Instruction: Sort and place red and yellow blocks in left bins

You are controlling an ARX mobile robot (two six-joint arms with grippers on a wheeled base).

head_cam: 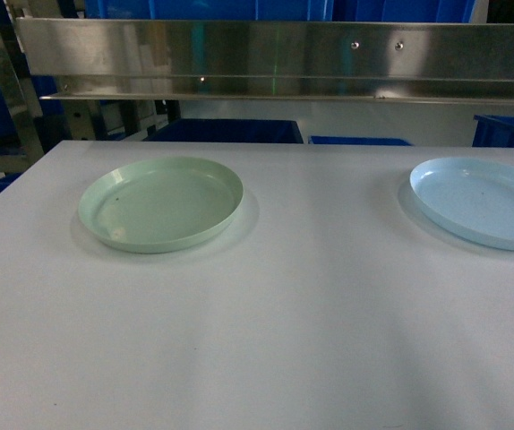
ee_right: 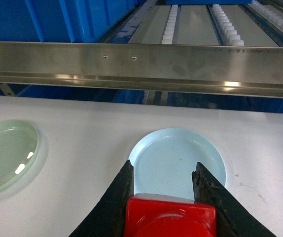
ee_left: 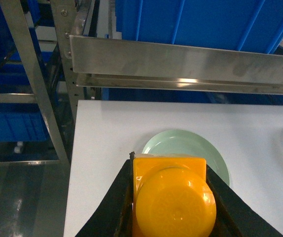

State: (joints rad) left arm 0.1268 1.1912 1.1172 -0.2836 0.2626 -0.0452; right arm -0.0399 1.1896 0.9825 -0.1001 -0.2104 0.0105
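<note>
Grippers both loaded: left gripper clamps yellow block above green plate; right gripper clamps red block near blue plate, far right.

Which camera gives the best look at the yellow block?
The left wrist view: the yellow block fills the lower frame, held between the left gripper fingers above the green plate. The head and right wrist views do not show it at all.
</note>
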